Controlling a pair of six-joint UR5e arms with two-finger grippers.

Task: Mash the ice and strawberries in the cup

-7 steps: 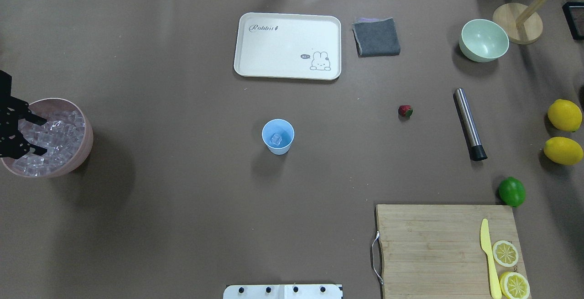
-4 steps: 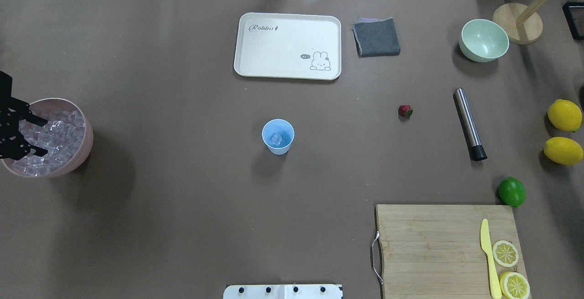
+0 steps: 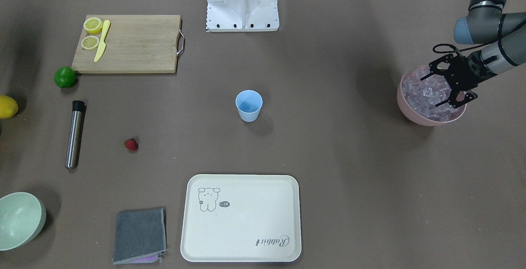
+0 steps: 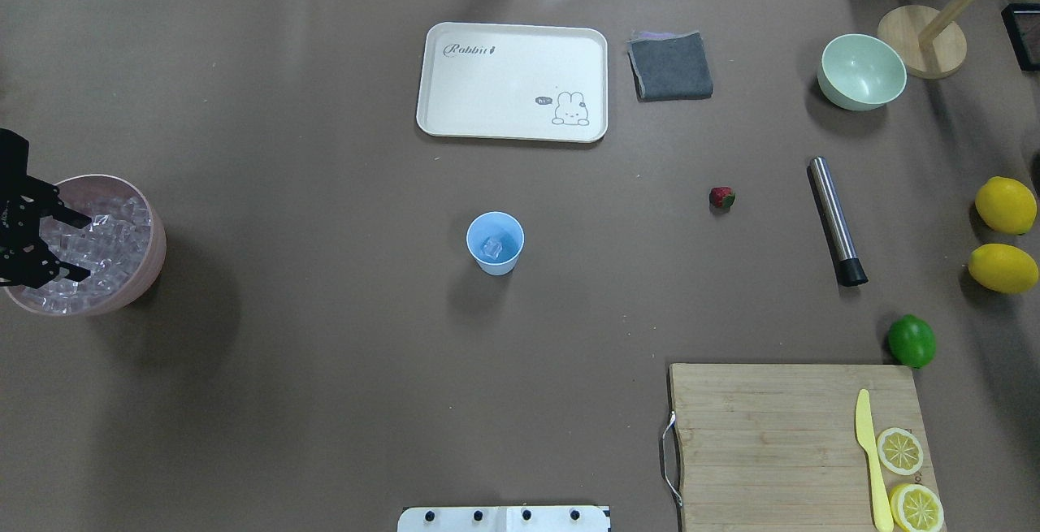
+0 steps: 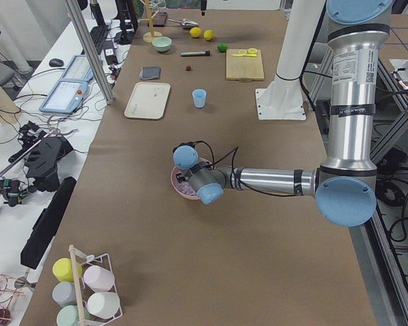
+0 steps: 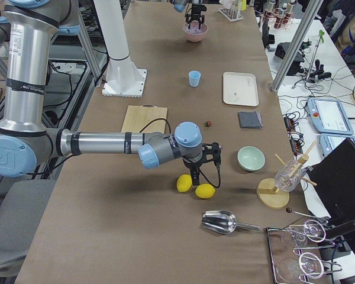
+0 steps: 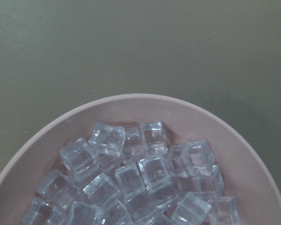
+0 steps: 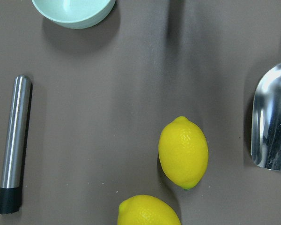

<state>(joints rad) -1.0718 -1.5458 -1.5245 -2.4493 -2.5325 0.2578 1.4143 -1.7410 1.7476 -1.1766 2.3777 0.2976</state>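
The light blue cup (image 4: pixel 495 244) stands mid-table with one ice cube (image 4: pixel 492 248) inside; it also shows in the front view (image 3: pixel 248 105). The small red strawberry (image 4: pixel 721 197) lies on the table to its right, apart from it. My left gripper (image 4: pixel 85 249) is open, its fingers spread over the heap of ice cubes (image 7: pixel 131 183) in the pink bowl (image 4: pixel 156 260) at the left edge. In the front view the left gripper (image 3: pixel 436 89) holds nothing. My right gripper (image 6: pixel 204 174) hovers over two lemons; it is open.
A steel muddler (image 4: pixel 837 221) lies right of the strawberry. Two lemons (image 4: pixel 1006 205), a lime (image 4: pixel 912 341), a cutting board (image 4: pixel 780 434) with knife and lemon slices, a pale green bowl (image 4: pixel 861 71), a grey cloth (image 4: pixel 670 67) and a cream tray (image 4: pixel 512 81) stand around.
My left gripper has shifted slightly over the ice bowl and stays open. Nothing else has moved.
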